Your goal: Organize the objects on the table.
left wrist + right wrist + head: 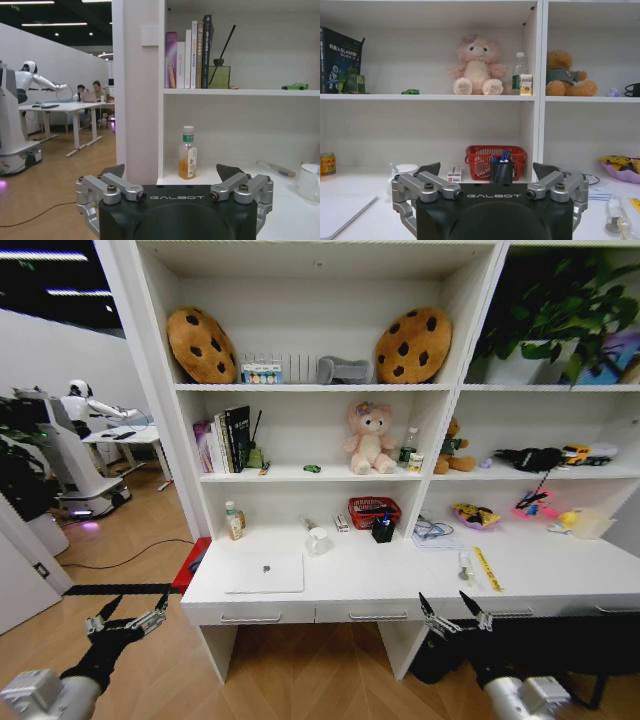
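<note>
1. Head view: the silver-white laptop (265,572) lies closed and flat on the white counter (400,585), toward its left end. A small bottle (234,521) with a green label stands upright behind it, by the shelf's left wall. A red basket (373,512) sits at the back of the counter; what it holds is too small to tell. Just in front stands a dark pen cup (383,530) with pens in it. On the shelf above, a small green gadget (312,469) lies left of the pink plush (370,439). The left hand (128,621) hovers high, off the counter's left front corner, its fingers spread and grasping nothing. The right hand (455,615) hangs before the drawer fronts, likewise released.

2. Left wrist view: the left hand (171,173) is spread wide; the bottle (187,153) stands beyond it, holding amber liquid.

3. Right wrist view: the right hand (486,171) is spread and empty, facing the red basket (495,159) and the pen cup (500,170), which holds blue-capped pens.
</note>
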`<state>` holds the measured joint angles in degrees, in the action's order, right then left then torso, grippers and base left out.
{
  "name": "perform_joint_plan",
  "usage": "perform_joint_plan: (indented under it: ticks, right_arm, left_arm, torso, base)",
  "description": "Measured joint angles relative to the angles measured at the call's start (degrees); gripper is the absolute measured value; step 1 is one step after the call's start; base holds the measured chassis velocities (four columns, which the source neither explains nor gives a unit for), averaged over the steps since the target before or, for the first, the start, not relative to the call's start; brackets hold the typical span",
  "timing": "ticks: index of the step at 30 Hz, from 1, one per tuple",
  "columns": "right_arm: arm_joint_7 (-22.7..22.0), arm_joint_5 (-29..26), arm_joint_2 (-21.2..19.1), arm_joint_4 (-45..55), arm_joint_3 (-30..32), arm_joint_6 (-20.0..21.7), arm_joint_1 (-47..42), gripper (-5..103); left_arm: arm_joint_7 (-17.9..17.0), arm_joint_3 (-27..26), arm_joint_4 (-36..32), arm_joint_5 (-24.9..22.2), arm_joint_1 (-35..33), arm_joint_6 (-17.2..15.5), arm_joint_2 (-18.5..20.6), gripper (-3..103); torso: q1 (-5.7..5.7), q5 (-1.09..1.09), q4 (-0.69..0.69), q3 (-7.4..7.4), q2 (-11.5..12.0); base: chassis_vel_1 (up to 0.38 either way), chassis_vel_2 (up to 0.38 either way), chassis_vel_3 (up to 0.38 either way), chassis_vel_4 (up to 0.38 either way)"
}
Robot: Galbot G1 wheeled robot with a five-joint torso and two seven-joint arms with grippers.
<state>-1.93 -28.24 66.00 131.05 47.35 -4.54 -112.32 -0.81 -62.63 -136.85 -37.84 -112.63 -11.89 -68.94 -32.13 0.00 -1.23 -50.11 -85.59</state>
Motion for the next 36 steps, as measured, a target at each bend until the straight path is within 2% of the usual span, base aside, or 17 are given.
perform_joint_plan:
  ticks: [14, 19, 22, 36]
  right_arm:
    - [0.0, 0.0, 0.0, 0.0, 0.0, 0.0, 0.0, 100]
    - [0.0, 0.0, 0.0, 0.0, 0.0, 0.0, 0.0, 100]
    - [0.0, 0.0, 0.0, 0.0, 0.0, 0.0, 0.0, 100]
    - [0.0, 0.0, 0.0, 0.0, 0.0, 0.0, 0.0, 100]
  left_arm:
    - [0.0, 0.0, 0.0, 0.0, 0.0, 0.0, 0.0, 100]
    - [0.0, 0.0, 0.0, 0.0, 0.0, 0.0, 0.0, 100]
    - [0.0, 0.0, 0.0, 0.0, 0.0, 0.0, 0.0, 100]
    - [0.0, 0.0, 0.0, 0.0, 0.0, 0.0, 0.0, 100]
  torso:
    - [0.09, 0.01, 0.00, 0.04, -0.1]
    - [0.07, -0.01, -0.03, 0.02, 0.0]
    - [-0.03, 0.01, 0.01, -0.01, 0.0]
    - [0.02, 0.00, 0.00, 0.01, 0.0]
  base:
    - [0.120, -0.131, -0.118, 0.123]
    - [0.018, -0.005, -0.020, 0.015]
    - [-0.028, 0.027, 0.043, -0.027]
    - [-0.006, 0.008, 0.015, -0.010]
